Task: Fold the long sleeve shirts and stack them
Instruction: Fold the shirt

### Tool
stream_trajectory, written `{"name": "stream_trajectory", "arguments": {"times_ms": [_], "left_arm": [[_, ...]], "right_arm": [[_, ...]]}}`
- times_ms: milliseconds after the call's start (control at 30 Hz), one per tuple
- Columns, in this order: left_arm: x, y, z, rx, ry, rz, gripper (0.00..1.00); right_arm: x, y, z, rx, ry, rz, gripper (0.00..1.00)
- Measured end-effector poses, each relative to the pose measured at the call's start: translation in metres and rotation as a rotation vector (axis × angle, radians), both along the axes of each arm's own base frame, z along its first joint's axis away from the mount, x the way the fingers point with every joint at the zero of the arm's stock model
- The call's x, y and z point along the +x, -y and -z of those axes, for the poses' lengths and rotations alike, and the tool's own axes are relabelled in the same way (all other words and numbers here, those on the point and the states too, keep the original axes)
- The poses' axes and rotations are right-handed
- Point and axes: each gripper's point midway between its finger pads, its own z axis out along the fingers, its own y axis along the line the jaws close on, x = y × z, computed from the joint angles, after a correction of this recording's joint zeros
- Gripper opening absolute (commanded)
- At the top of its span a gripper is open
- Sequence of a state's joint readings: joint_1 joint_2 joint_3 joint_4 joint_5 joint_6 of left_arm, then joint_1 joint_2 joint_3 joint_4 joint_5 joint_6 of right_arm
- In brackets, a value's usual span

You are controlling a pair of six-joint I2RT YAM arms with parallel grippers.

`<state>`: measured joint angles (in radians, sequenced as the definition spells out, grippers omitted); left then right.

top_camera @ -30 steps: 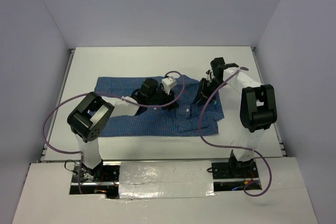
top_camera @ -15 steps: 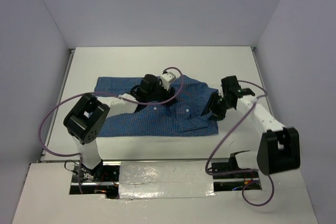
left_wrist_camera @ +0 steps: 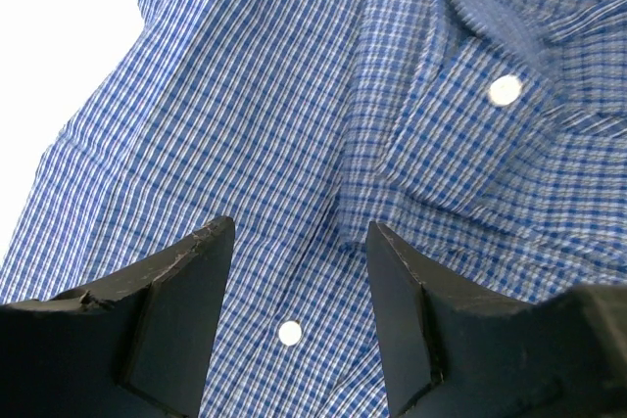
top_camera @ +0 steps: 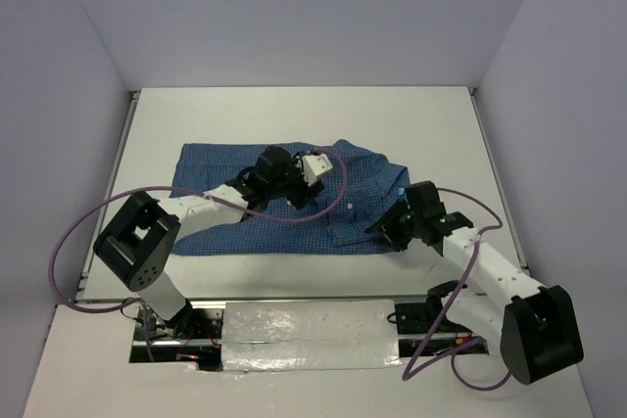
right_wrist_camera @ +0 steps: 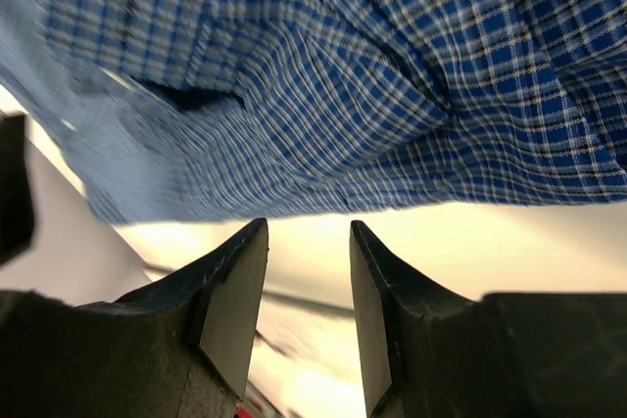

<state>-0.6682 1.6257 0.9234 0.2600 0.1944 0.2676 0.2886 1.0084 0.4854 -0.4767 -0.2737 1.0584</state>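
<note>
The shirt (top_camera: 284,232) lies spread on the table (top_camera: 294,115) for folding. The left gripper (left_wrist_camera: 299,242) hovers over its button front, jaws apart and empty. The right gripper (right_wrist_camera: 309,232), also parted and empty, sits low at the shirt's edge, seemingly to catch it.

Beyond the shirt (top_camera: 265,234), the table (top_camera: 294,115) lies open as far as the back wall. Bare strips also run along the shirt's left and right sides. The left arm (top_camera: 196,208) reaches in over the shirt's near-left part, and the left gripper (left_wrist_camera: 301,232) hangs above the shirt's middle. A purple cable (top_camera: 343,183) loops over the cloth just right of it. The right arm (top_camera: 480,261) and right gripper (right_wrist_camera: 309,232) crowd the shirt's near-right corner. Both pairs of fingers stand apart, with nothing between them.
</note>
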Motion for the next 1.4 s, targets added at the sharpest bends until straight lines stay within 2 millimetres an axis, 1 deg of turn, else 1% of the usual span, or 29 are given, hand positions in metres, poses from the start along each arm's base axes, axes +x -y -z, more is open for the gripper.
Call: {"name": "stream_trajectory", "arguments": {"times_ms": [100,167,300,433,667,767,800,867,900,967,1067,1100,1133,1167,1300,1400], "left_arm": [[-0.002,-0.006,0.008,0.015,-0.009,-0.014,0.69],[-0.007,-0.011,0.016,0.028,-0.025,-0.016,0.69],[-0.013,-0.018,0.025,0.048,-0.043,-0.024,0.69],[-0.011,-0.023,0.023,0.047,-0.037,-0.042,0.69],[-0.007,-0.032,0.020,0.044,-0.023,-0.070,0.69],[-0.007,-0.036,0.023,0.050,-0.025,-0.082,0.69],[-0.006,-0.037,0.024,0.052,-0.026,-0.084,0.69],[-0.006,-0.039,0.025,0.053,-0.028,-0.087,0.69],[-0.006,-0.040,0.026,0.054,-0.030,-0.089,0.69],[-0.006,-0.041,0.026,0.054,-0.030,-0.091,0.69],[-0.005,-0.041,0.026,0.052,-0.027,-0.092,0.69],[-0.005,-0.041,0.026,0.051,-0.026,-0.093,0.69],[-0.005,-0.041,0.026,0.051,-0.025,-0.093,0.69],[-0.005,-0.042,0.026,0.051,-0.026,-0.094,0.69],[-0.003,-0.045,0.027,0.054,-0.025,-0.107,0.69],[-0.001,-0.050,0.029,0.056,-0.028,-0.119,0.70]], "right_arm": [[0.007,0.000,-0.001,0.003,0.025,0.071,0.48],[0.011,0.001,0.002,-0.002,0.031,0.109,0.49],[0.014,0.006,0.005,-0.026,0.033,0.147,0.51],[0.017,0.009,0.011,-0.048,0.025,0.167,0.52],[0.018,0.011,0.028,-0.108,-0.022,0.157,0.52],[0.017,0.011,0.032,-0.123,-0.026,0.148,0.43],[0.018,0.011,0.033,-0.128,-0.025,0.146,0.37],[0.018,0.011,0.033,-0.136,-0.022,0.146,0.33],[0.019,0.012,0.033,-0.140,-0.020,0.148,0.28],[0.022,0.013,0.031,-0.149,-0.009,0.156,0.24],[0.027,0.015,0.028,-0.161,0.007,0.165,0.13],[0.027,0.016,0.028,-0.164,0.008,0.166,0.05],[0.027,0.016,0.029,-0.167,0.009,0.165,0.02],[0.027,0.016,0.029,-0.168,0.008,0.166,0.00],[0.026,0.016,0.026,-0.177,0.007,0.154,0.00],[0.028,0.014,0.014,-0.182,0.024,0.132,0.00]]}}
